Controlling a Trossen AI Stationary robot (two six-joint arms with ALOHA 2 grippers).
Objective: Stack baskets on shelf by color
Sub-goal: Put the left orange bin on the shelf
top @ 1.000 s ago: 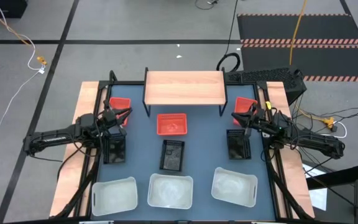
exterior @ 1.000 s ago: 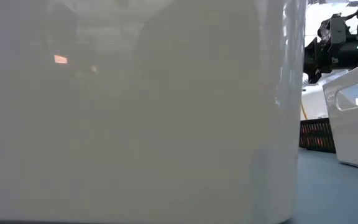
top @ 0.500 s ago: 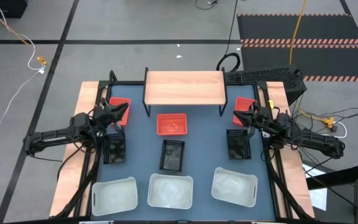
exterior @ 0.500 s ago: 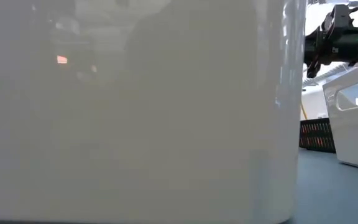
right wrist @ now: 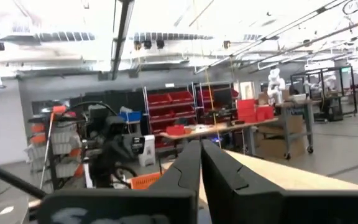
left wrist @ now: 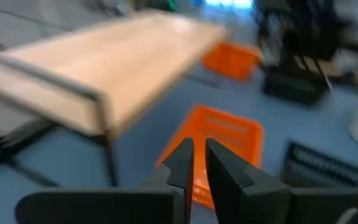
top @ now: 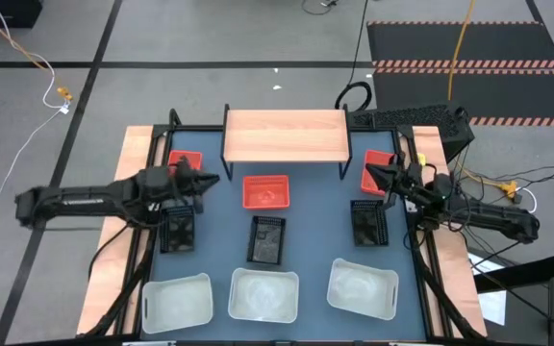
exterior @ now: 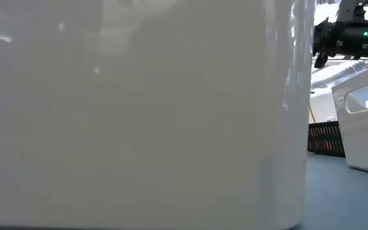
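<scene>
The high view shows the light-wood shelf (top: 285, 135) at the table's far edge. Red baskets sit far left (top: 185, 161), in the middle (top: 265, 191) and far right (top: 380, 161). In front of them comes a row of black slotted baskets (top: 178, 231), (top: 267, 238), (top: 368, 223), then white ones (top: 176, 303), (top: 264, 295), (top: 362, 288) along the near edge. My left gripper (top: 210, 180) is slightly open in the air, pointing at the middle red basket (left wrist: 219, 143). My right gripper (top: 371, 173) is shut beside the right red basket and holds nothing.
A white basket's wall (exterior: 139, 115) fills most of the low view, with another white basket (exterior: 363, 121) to its right. Black frame rails run along the table's left and right sides. A large black object lies right of the shelf. Bare blue table shows between the rows.
My left gripper has swung away from the left red basket toward the table's right, and now points at the middle red basket. My right gripper has risen over the right red basket's corner. No basket has moved.
</scene>
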